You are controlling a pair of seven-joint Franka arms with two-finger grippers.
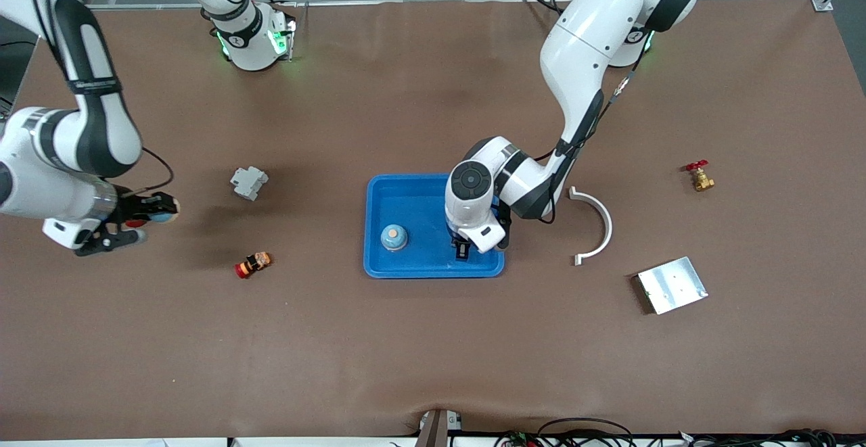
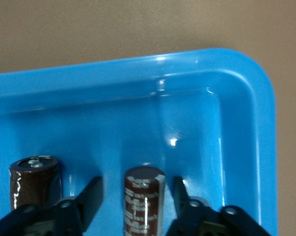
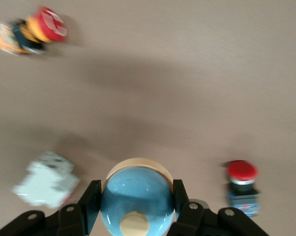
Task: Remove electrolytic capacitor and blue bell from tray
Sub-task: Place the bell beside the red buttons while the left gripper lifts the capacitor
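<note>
1. Step in hand: the pick-up of the electrolytic capacitor. The left gripper (image 1: 463, 251) is down inside the shallow bright blue plastic tray (image 2: 236, 64), at the corner toward the left arm's end.
2. The upright dark brown cylindrical electrolytic capacitor with a silver stripe down its side stands between the black fingers (image 2: 91, 196). One finger is almost against its side. A strip of blue tray floor shows between the can and the other finger, so the jaws are parted and the can is not yet clamped.
3. A second brown capacitor (image 2: 34, 182) stands just outside the fingers, beside the one with the wider gap.
4. Next move, as I judge it: pinch the can, then lift straight up so the outer finger does not knock its neighbour, and carry it over the rim to the brown table (image 1: 433, 352).
5. The right gripper (image 3: 135, 189) hangs over the table toward the right arm's end, well apart from the tray. Its fingers are clamped on a blue dome-shaped bell with a pale wooden knob (image 3: 136, 199), which fills the space between them.
6. Another blue bell (image 1: 394, 237) sits in the tray, near the left fingers but outside them, so that part looks unfinished.
</note>
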